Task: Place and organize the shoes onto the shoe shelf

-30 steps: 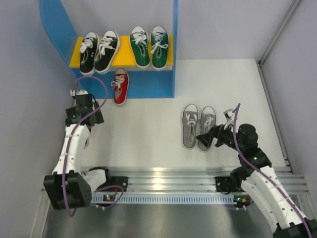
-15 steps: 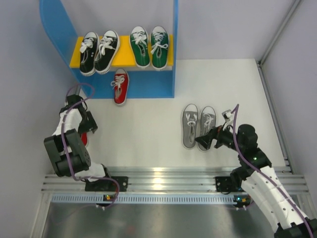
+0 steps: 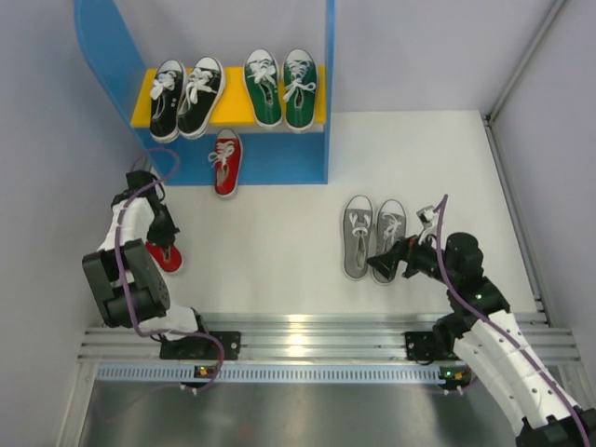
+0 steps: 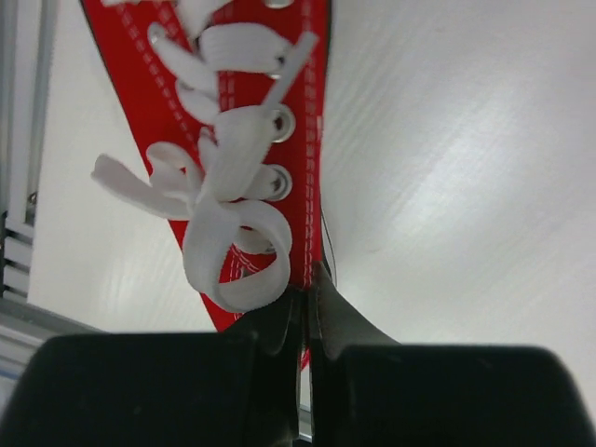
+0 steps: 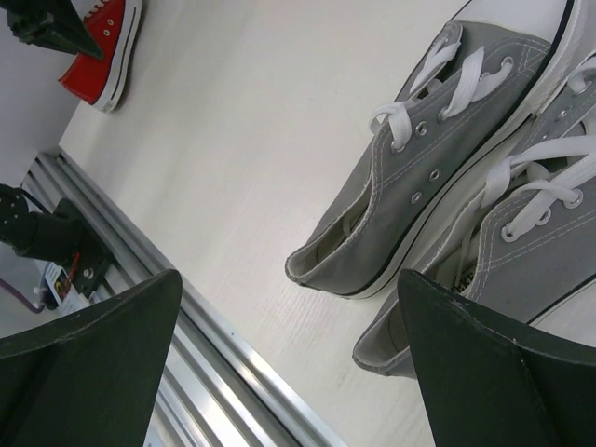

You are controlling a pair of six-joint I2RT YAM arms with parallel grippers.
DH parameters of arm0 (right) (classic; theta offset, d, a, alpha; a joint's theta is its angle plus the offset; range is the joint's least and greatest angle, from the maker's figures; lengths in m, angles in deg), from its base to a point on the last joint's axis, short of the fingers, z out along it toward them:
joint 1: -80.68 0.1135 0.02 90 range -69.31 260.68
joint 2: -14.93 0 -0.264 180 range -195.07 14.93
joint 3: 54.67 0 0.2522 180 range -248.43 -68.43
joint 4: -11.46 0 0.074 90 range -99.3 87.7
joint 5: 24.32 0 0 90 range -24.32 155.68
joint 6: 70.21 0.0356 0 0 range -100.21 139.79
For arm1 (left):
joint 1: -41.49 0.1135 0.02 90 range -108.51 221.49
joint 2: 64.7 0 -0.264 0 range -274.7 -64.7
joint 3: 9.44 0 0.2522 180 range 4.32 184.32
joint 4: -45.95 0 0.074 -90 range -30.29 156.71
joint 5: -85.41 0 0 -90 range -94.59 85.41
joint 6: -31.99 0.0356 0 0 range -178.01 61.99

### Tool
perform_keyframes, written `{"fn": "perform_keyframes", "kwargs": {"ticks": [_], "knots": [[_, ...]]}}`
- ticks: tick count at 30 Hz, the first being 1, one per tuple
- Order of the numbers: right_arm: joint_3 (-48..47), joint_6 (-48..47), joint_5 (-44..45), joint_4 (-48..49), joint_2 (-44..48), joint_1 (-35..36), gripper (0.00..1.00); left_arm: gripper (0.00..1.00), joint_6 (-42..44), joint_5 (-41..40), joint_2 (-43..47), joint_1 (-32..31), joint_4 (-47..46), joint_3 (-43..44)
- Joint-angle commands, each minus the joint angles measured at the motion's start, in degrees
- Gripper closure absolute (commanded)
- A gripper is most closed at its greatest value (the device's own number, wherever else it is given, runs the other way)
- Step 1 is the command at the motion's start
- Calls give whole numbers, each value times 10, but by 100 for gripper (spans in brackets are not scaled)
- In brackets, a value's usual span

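One red shoe (image 3: 170, 259) lies on the table at the left, heel toward the arm bases. My left gripper (image 3: 162, 239) stands over it. In the left wrist view its jaws (image 4: 308, 300) are shut on the side wall of this red shoe (image 4: 177, 102), beside the white laces. The other red shoe (image 3: 226, 163) sits on the lower level of the blue shoe shelf (image 3: 279, 160). A black pair (image 3: 186, 98) and a green pair (image 3: 281, 88) stand on its yellow board. The grey pair (image 3: 372, 237) rests mid-table. My right gripper (image 3: 389, 264) hangs open beside the heel of the right grey shoe (image 5: 419, 177).
A metal rail (image 3: 307, 335) runs along the near edge of the table, also seen in the right wrist view as the rail (image 5: 214, 335). Grey walls close in the left and right sides. The blue side panel (image 3: 101, 47) rises at the far left.
My left arm folded back toward its base, came down over the red shoe at the left, and its jaws went from wide open to shut on it. The right gripper barely shifted.
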Motion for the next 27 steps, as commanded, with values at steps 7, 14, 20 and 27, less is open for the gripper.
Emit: {"fn": "perform_keyframes", "kwargs": {"ticks": [7, 14, 20, 27], "knots": [[-5, -6, 23, 14, -12, 8, 1, 100, -47, 82, 145, -141, 8, -3], [-5, -5, 49, 6, -12, 8, 1, 100, -94, 98, 186, -190, 22, -5], [-6, -4, 68, 2, -16, 8, 1, 100, -157, 50, 288, -321, 30, -6], [-7, 0, 87, -2, -20, 8, 0, 100, -201, 60, 308, -488, 24, -64]]}}
